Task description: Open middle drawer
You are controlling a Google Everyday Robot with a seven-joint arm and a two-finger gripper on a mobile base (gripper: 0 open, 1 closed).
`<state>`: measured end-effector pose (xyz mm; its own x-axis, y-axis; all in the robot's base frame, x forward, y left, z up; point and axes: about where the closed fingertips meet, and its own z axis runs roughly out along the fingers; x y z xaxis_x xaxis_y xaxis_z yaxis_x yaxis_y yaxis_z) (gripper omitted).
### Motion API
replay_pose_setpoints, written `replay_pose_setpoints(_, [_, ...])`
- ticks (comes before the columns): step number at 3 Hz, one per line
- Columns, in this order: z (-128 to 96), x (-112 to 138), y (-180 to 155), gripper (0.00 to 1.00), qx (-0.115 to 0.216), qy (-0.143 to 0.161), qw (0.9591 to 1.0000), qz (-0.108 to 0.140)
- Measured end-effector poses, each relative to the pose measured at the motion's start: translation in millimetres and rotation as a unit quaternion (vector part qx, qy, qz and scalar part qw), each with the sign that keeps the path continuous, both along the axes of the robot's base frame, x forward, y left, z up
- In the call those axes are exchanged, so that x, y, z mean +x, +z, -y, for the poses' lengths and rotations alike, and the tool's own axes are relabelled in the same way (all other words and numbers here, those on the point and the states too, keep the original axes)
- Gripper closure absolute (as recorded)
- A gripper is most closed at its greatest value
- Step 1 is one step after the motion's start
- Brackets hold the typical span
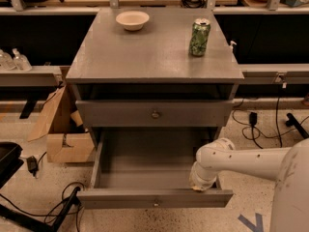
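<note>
Far to the left of the gripper and higher, two clear bottles [9, 61] stand on a ledge. Nearer, still to its left and a little above it, an open cardboard box [65, 139] sits on the floor against the side of the grey cabinet [145, 57]. Up and to the left of the gripper, a pale bowl [132, 19] rests near the back of the cabinet top. The middle drawer [145, 168] is pulled well out. Its small knob [155, 203] sits on the front panel, to the left of the gripper and slightly below it. Above the open drawer, the upper drawer [120, 114] is closed. Almost straight above the gripper, a green can [199, 36] stands upright on the cabinet top. The gripper [199, 183] points down into the middle drawer's front right corner, just behind the front panel. Whether it is open or closed I cannot tell. The white arm [251, 161] runs off to its right.
</note>
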<state>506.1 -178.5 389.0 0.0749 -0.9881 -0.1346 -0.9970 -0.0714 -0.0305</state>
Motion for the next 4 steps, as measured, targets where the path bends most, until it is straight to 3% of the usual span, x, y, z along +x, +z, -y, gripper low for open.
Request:
replay_pose_setpoints(2, [-0.2, 2.7, 0.0, 0.59, 0.0, 0.0, 1.0, 0.0])
replay_pose_setpoints(3, [-0.3, 2.9, -0.2, 0.28, 0.0, 0.0, 1.0, 0.0])
replay_pose_setpoints(4, [-0.5, 5.2, -0.2, 0.03, 0.0, 0.0, 1.0, 0.0])
